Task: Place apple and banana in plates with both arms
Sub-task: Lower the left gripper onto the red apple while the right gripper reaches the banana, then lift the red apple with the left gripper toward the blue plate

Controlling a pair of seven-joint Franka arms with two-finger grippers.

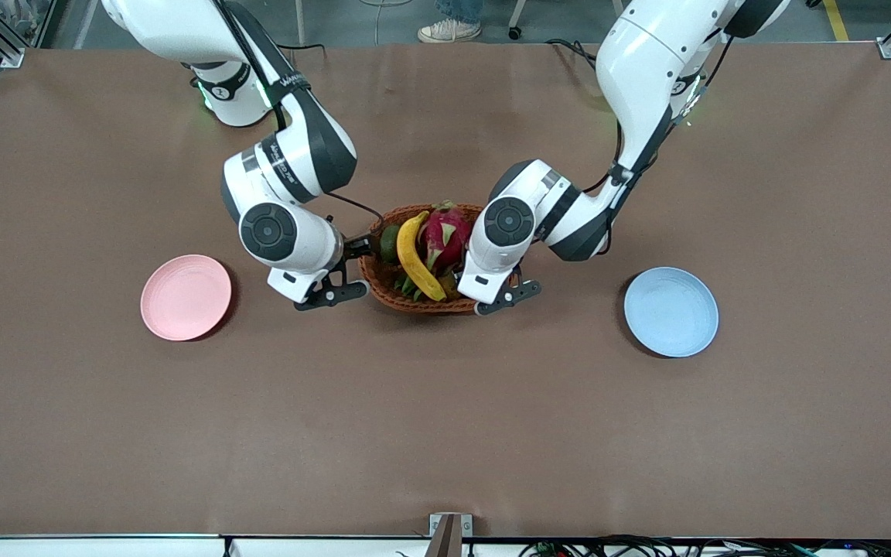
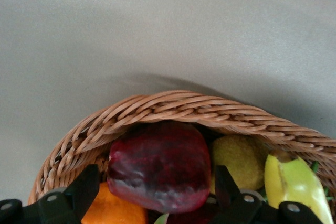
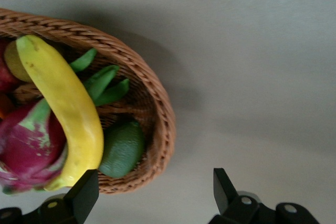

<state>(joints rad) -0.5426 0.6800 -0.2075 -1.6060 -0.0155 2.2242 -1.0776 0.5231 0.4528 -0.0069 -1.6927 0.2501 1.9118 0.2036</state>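
The dark red apple (image 2: 157, 163) lies in the wicker basket (image 1: 414, 303) at the table's middle; the left arm's hand hides it in the front view. My left gripper (image 2: 156, 184) is open and low in the basket, one finger on each side of the apple with small gaps. The yellow banana (image 1: 414, 259) lies across the basket on the other fruit and shows in the right wrist view (image 3: 68, 103). My right gripper (image 1: 331, 294) is open and empty over the basket's rim (image 3: 157, 108) at the right arm's end. The pink plate (image 1: 186, 297) and the blue plate (image 1: 670, 311) stand empty.
The basket also holds a magenta dragon fruit (image 1: 445, 236), a green fruit (image 1: 389, 244), an orange (image 2: 113, 208) under the apple and a yellow-green fruit (image 2: 241, 156). The pink plate is toward the right arm's end, the blue plate toward the left arm's end.
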